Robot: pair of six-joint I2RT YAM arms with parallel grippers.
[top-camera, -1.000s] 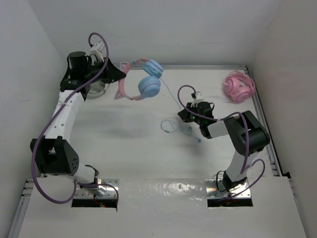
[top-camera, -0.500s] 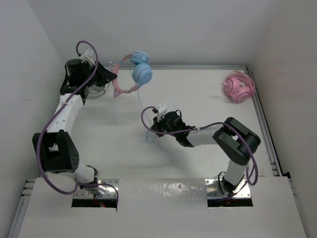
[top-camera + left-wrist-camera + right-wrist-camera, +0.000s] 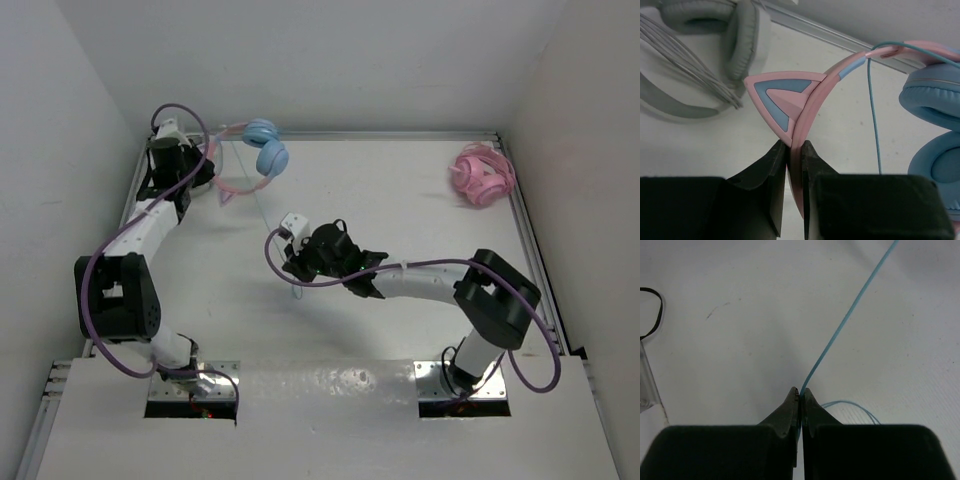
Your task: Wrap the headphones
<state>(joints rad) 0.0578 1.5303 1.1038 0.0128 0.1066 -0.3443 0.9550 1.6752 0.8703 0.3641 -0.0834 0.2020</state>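
The headphones (image 3: 262,150), with a pink cat-ear headband and light blue ear cups, hang in the air at the back left. My left gripper (image 3: 205,170) is shut on the pink headband (image 3: 812,100) just below a cat ear (image 3: 782,95). The thin light blue cable (image 3: 263,215) runs down from the headphones to my right gripper (image 3: 293,268), which is shut on it near the table. In the right wrist view the cable (image 3: 850,315) leaves the shut tips (image 3: 801,395) and runs up to the right. A loose cable loop (image 3: 850,407) lies beside them.
White-grey headphones (image 3: 705,55) lie at the back left corner under the left arm. All-pink bundled headphones (image 3: 482,174) lie at the back right. White walls close in the table at the left, back and right.
My left gripper has carried the headphones further left and back. My right gripper has moved left across the table with the cable, pulling it straighter.
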